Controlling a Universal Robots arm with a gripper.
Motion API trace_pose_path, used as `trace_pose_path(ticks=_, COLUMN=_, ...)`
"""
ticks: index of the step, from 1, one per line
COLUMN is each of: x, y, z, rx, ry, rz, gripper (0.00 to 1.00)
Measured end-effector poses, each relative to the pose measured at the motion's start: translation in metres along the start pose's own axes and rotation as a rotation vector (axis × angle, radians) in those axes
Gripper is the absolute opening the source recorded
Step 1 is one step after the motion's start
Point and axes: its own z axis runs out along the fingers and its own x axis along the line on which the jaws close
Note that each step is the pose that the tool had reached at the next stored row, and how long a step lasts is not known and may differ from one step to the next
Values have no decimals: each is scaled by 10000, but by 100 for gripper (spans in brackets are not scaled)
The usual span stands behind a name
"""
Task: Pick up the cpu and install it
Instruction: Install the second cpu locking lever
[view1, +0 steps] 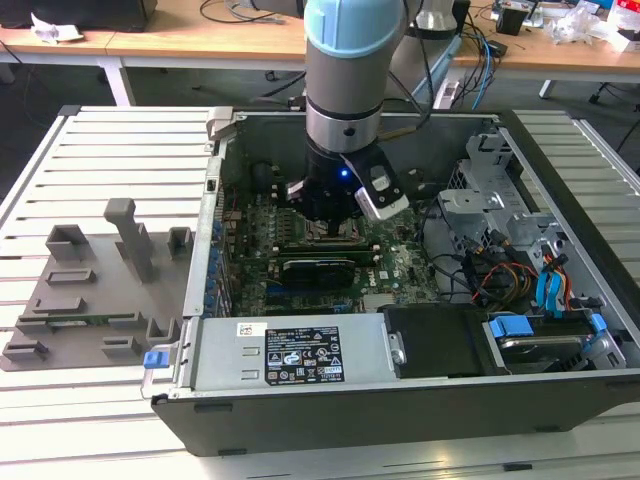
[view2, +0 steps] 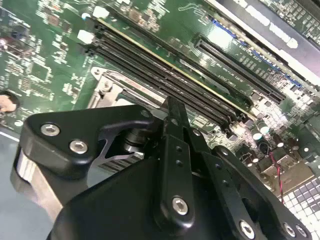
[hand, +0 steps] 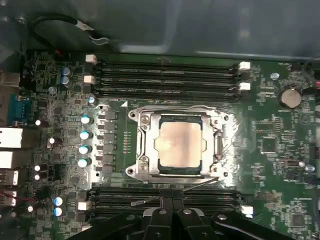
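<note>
1. Copper-tan metal marks the cpu (hand: 179, 145), which lies flat inside the socket frame (hand: 141, 146) on the motherboard (hand: 280, 150) in the first wrist view.
2. Task status, as a judgement: the chip appears seated in the socket, so the pick-up and placement look done. Whether the retention frame is latched cannot be told.
3. Gripper (hand: 172, 210): its black linkage sits just beside the socket's edge, over the memory slots (hand: 165, 199); nothing is seen held. It is closed.
4. In the exterior view the arm (view1: 345, 110) stands vertically inside the open computer case (view1: 590, 330), directly over the socket area.
</note>
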Motion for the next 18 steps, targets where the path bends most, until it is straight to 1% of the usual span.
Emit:
trace_pose_path(ticks=1, x=56, y=-3, z=50, rx=0, ry=1, rz=1, gripper=11)
trace_pose_path(ticks=4, x=76, y=-3, z=55, rx=-1, ry=0, rz=0, gripper=11)
trace_pose_path(ticks=15, x=266, y=-3, z=129, rx=-2, ry=0, rz=0, gripper=11)
trace_pose_path(ticks=18, x=290, y=2, z=139, rx=-12, ry=-1, rz=0, gripper=11)
